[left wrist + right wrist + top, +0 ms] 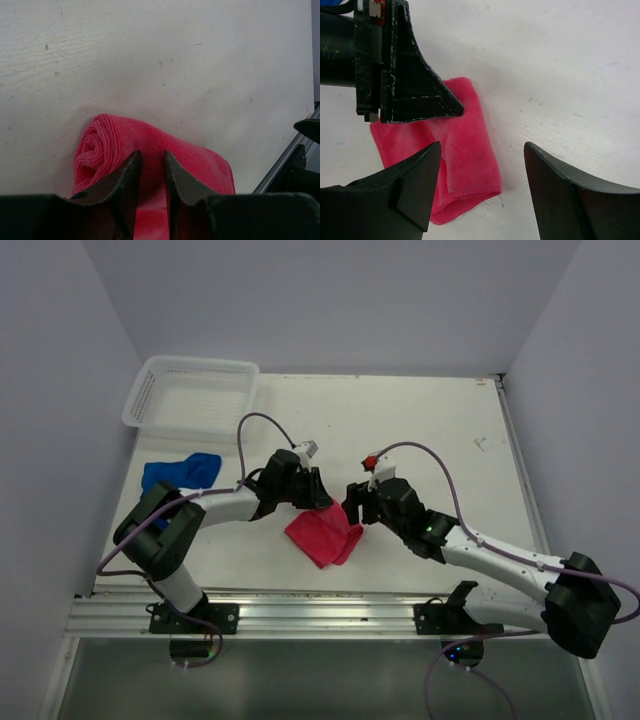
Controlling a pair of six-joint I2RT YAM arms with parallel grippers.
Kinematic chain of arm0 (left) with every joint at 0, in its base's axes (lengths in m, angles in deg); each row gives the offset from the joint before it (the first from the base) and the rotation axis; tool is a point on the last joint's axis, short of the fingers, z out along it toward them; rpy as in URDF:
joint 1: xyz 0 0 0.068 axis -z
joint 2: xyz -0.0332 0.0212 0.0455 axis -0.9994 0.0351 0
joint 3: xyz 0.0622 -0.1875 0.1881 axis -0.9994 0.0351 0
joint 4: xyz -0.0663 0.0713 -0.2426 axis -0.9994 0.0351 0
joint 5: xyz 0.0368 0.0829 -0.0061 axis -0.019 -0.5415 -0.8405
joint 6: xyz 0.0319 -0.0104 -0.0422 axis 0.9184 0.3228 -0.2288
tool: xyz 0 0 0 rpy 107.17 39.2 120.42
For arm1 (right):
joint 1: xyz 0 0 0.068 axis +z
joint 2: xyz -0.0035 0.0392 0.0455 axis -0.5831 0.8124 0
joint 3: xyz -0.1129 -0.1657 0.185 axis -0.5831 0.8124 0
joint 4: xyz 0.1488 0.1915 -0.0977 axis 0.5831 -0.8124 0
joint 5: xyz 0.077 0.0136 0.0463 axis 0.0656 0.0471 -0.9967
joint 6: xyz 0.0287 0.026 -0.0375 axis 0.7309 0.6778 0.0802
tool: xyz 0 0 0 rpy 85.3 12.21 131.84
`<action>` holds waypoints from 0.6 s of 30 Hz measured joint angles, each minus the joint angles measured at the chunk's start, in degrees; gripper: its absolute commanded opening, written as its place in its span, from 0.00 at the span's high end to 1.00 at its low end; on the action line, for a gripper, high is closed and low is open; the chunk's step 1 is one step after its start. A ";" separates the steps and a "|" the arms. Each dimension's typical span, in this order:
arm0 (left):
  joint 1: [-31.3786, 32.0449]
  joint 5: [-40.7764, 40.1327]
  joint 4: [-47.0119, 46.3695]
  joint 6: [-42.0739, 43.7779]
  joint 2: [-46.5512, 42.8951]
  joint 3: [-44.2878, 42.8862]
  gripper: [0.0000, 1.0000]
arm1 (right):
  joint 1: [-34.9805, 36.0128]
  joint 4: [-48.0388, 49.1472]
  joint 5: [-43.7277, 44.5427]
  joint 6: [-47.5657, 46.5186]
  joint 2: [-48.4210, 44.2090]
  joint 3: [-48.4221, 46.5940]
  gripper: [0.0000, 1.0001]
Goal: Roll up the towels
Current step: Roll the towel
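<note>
L end effector (152, 155) pinches pink towel (117, 135); R end effector (482, 146) spread wide

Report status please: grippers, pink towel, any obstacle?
Left gripper shut on pink towel, partly rolled. Right gripper open, holding nothing. Blue towel crumpled, apart, beside basket.

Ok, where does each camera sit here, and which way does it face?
Top external: above and behind the arm bases, looking down on the table; both arms, the left hand and right hand show.
Left wrist: on the left arm, facing along its nearly closed fingers onto the pink towel.
Right wrist: on the right arm, facing down between its spread fingers; the left hand crosses its view.
Shared: all three show the pink towel.
</note>
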 measured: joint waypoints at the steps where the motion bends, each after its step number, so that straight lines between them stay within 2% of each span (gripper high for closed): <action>1: 0.00 -0.13 0.07 0.00 -0.09 0.00 0.70 | -1.33 -0.07 -2.82 1.29 0.57 -0.02 0.29; 8: 0.04 -0.55 0.15 0.02 -0.66 0.50 0.70 | -8.68 0.09 -19.21 8.24 9.75 -0.04 0.28; 14: 0.04 -0.72 0.20 0.02 -1.16 1.01 0.70 | -10.73 1.66 -25.00 10.05 15.50 0.94 0.30; 18: 0.17 -0.94 0.33 0.11 -1.64 1.36 0.70 | -11.85 3.82 -27.85 10.80 17.57 2.23 0.38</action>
